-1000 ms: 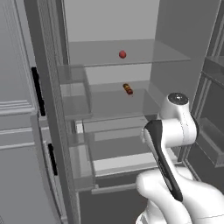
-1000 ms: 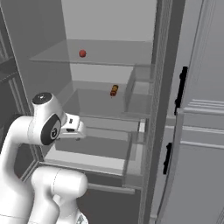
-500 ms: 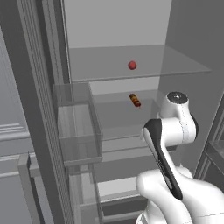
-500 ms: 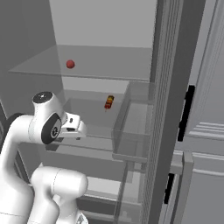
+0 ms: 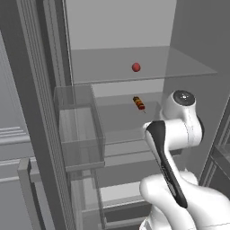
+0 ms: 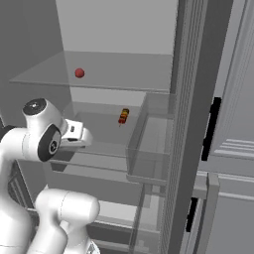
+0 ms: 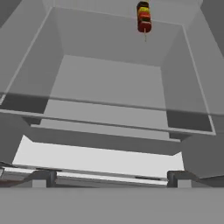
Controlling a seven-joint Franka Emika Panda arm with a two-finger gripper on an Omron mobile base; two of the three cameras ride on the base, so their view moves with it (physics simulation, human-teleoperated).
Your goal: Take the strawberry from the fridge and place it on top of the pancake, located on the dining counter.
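— Where's the strawberry (image 5: pixel 136 67) right now?
— On the fridge's (image 5: pixel 197 54) upper glass shelf (image 6: pixel 106 74), well above my arm, with the banded skewer (image 7: pixel 144 17) one shelf lower
— And your pincer (image 7: pixel 109 178)?
— Spread wide, empty, facing the lower shelves, beneath the skewer

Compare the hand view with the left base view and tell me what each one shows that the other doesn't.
Hand view alone: the open pincer, its dark finger tips wide apart, aimed into a lower fridge compartment with a pale floor. Left base view alone: the strawberry on the upper glass shelf, a clear door bin on the open door, and the white arm. Both share the banded skewer-like item on the shelf below the strawberry's, and the fridge interior.
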